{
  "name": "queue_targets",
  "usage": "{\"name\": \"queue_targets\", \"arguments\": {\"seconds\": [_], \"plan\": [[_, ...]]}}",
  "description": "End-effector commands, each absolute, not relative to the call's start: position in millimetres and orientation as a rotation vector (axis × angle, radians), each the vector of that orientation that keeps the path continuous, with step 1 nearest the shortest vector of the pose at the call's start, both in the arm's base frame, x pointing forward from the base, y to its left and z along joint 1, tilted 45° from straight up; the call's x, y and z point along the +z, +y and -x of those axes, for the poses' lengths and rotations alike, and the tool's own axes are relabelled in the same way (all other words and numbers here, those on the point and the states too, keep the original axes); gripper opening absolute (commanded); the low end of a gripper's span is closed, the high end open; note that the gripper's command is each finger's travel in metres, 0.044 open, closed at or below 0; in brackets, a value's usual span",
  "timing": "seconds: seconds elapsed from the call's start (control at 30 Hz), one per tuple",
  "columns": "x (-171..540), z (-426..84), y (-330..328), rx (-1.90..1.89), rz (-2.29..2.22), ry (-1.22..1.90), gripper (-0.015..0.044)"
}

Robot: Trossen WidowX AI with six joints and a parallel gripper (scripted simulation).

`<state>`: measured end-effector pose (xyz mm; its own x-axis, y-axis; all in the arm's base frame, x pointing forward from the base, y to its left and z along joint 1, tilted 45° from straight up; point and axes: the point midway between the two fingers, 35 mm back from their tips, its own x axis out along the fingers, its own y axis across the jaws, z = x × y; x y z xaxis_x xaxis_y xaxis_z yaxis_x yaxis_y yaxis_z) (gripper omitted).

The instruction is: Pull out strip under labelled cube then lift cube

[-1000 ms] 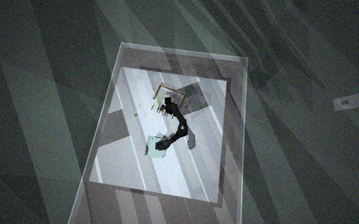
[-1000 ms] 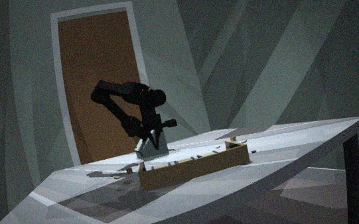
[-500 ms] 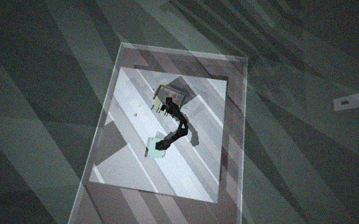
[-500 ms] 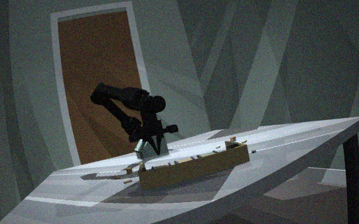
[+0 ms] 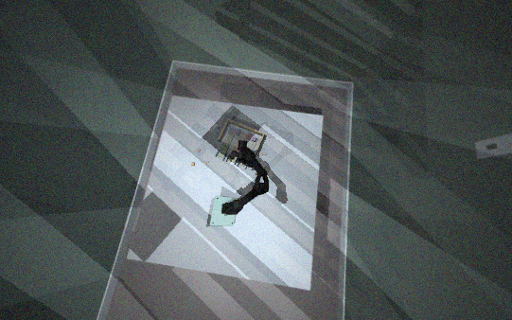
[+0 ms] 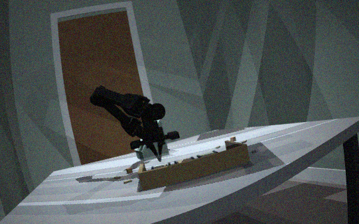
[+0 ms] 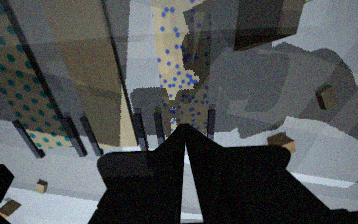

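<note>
Looking down from the top view, I see my dark arm reaching from its pale base plate (image 5: 222, 212) across the desk (image 5: 256, 246) to a shallow wooden tray (image 5: 231, 127). The claw (image 5: 242, 151) sits over the tray's near, open end. A small pinkish spot that I take to be the labelled cube (image 5: 255, 140) lies inside the tray, close beside the arm; its label is too small to read. Two tiny orange crumbs (image 5: 193, 164) lie on the desk to the left of the tray, well apart from it.

From the exterior view, the claw (image 6: 156, 153) points steeply down, its tips just above the desk at the tray's near end. The tray's long wooden wall (image 6: 196, 167) runs off to the right. Small wooden blocks (image 6: 128, 170) are scattered near the claw. I cannot make out the cube here.

From the wrist view, the claw (image 7: 185, 131) is clenched, fingers pressed together with only a slit between them, and I judge it holds nothing. Just beyond the tips lies the blue-dotted strip (image 7: 177, 65), flanked by dark posts (image 7: 140, 129). A teal-dotted strip (image 7: 15, 85) lies to the left. More loose blocks (image 7: 282, 142) sit to the right.

My judgement: no strip looks drawn out, and the cube is not lifted. Both steps remain, and the posts and blocks crowd the approach.
</note>
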<state>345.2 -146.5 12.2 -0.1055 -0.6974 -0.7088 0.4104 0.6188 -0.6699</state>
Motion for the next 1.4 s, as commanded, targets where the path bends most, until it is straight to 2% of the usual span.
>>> {"name": "queue_targets", "arguments": {"seconds": [0.0,1.37], "plan": [[6.5,-341.1,-150.8,-0.950,0.277,1.398,0.0000],[-2.5,-337.2,-162.6,-0.952,0.279,1.398,0.0000]]}}
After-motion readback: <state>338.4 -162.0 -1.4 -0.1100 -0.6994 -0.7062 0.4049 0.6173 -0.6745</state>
